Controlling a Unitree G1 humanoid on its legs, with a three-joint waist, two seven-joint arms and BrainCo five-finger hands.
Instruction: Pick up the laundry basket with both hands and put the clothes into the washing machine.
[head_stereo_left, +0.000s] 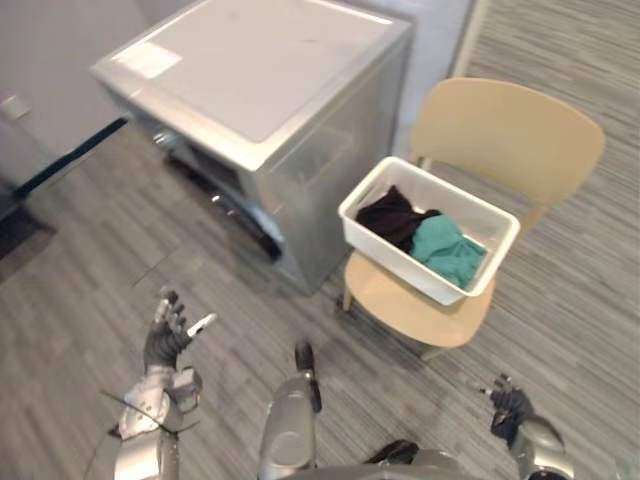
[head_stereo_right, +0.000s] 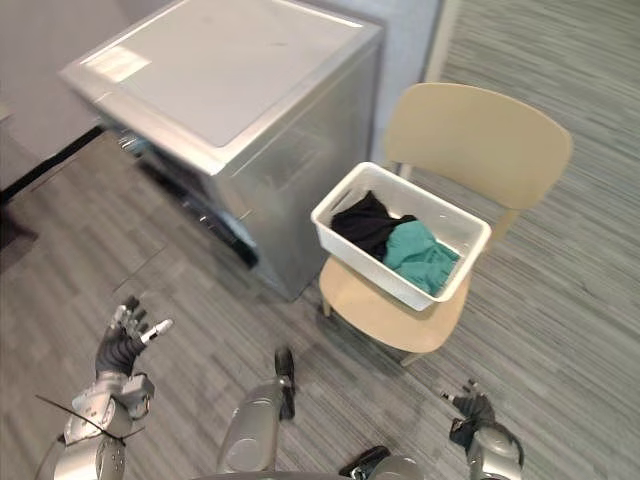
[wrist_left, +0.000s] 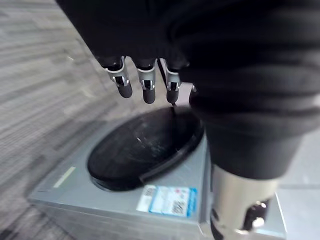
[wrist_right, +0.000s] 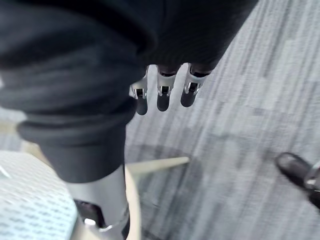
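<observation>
A white laundry basket (head_stereo_left: 402, 266) rests on the seat of a beige chair (head_stereo_left: 510, 130), just right of the silver washing machine (head_stereo_left: 260, 70). Inside the basket lie a black garment (head_stereo_left: 395, 215) and a teal garment (head_stereo_left: 450, 250). My left hand (head_stereo_left: 166, 335) is raised over the floor in front of the machine, open with fingers spread, well short of the basket. My right hand (head_stereo_left: 511, 408) hangs low at the lower right, below the chair's seat, open and holding nothing. The left wrist view looks past my fingers (wrist_left: 146, 86) at the machine's dark round door (wrist_left: 145, 145), which is closed.
The washing machine stands against a grey wall with a dark skirting strip (head_stereo_left: 70, 155) to its left. Grey wood-pattern floor (head_stereo_left: 90, 270) spreads in front of the machine and around the chair. A chair leg (wrist_right: 160, 164) shows in the right wrist view.
</observation>
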